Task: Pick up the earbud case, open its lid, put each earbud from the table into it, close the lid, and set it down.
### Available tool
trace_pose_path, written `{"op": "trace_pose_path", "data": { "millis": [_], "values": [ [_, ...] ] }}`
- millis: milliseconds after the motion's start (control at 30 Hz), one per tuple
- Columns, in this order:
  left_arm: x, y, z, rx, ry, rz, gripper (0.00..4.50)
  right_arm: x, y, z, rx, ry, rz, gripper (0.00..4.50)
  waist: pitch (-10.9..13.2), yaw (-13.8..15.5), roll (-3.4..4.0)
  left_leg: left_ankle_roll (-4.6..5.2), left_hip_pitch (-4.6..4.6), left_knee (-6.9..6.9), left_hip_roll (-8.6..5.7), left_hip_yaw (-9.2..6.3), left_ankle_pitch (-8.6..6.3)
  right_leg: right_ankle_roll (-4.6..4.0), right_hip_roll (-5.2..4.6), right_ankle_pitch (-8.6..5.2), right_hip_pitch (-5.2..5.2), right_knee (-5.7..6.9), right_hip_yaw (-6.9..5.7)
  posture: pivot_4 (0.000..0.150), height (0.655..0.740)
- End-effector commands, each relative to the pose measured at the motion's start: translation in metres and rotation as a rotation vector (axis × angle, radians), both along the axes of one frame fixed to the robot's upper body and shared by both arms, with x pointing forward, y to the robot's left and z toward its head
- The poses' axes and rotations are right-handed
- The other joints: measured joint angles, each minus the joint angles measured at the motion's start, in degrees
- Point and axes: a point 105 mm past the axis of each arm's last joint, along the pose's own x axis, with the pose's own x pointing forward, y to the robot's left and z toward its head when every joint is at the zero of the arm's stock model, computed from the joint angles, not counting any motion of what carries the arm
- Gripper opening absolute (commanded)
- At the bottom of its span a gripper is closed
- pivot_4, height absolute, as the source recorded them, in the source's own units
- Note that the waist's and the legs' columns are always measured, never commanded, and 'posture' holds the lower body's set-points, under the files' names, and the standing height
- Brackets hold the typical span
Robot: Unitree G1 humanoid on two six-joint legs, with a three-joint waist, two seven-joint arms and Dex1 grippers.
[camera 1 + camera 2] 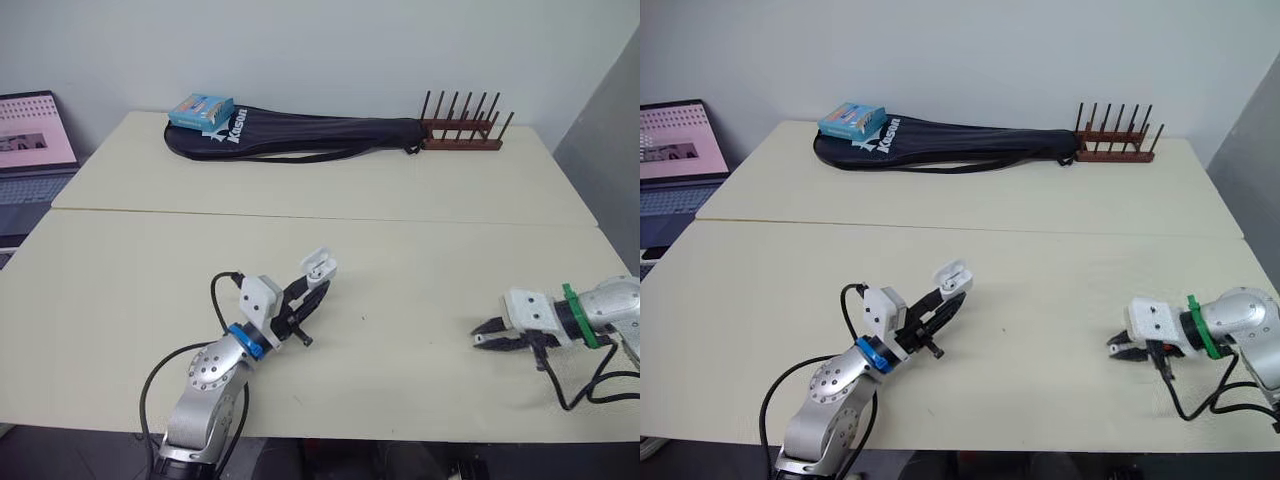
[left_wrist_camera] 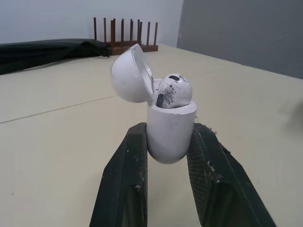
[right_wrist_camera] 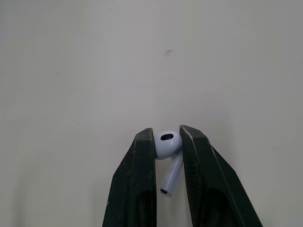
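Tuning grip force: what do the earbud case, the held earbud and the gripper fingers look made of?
Earbud case: glossy white hard plastic, judging by the highlights on its open lid and shell. Held earbud: same smooth white plastic, with a sheen on the head. Gripper fingers: matte black, likely rubber or coated plastic; edges look frayed, so possibly soft.
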Motion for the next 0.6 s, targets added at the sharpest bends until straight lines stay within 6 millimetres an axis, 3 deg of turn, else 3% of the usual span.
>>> {"op": "trace_pose_path", "data": {
  "millis": [33,467,600],
  "values": [
    [-0.007,-0.005,0.013,-0.012,-0.046,-0.012,0.8,-0.01,-0.013,0.003,-0.081,0.01,0.104,0.4,0.01,-0.01,0.01,0.0,0.0,0.0,0.0,0.02,0.0,0.0,-0.01,0.0,0.0,0.0,0.02,0.15,0.7087],
    [-0.012,-0.003,0.015,-0.006,-0.022,-0.006,0.8,-0.015,-0.025,-0.018,-0.134,0.058,0.073,0.4,0.0,-0.02,0.03,0.0,0.12,0.05,0.01,0.03,0.0,-0.05,-0.01,0.03,0.12,0.02,0.03,0.15,0.7087],
    [-0.012,-0.003,0.016,-0.004,-0.019,-0.01,0.8,-0.014,-0.025,-0.021,-0.141,0.037,0.091,1.76,0.0,-0.02,0.01,0.0,0.19,0.09,0.02,0.02,0.0,-0.05,-0.01,0.03,0.22,0.02,0.02,0.15,0.7087]
  ]
}}
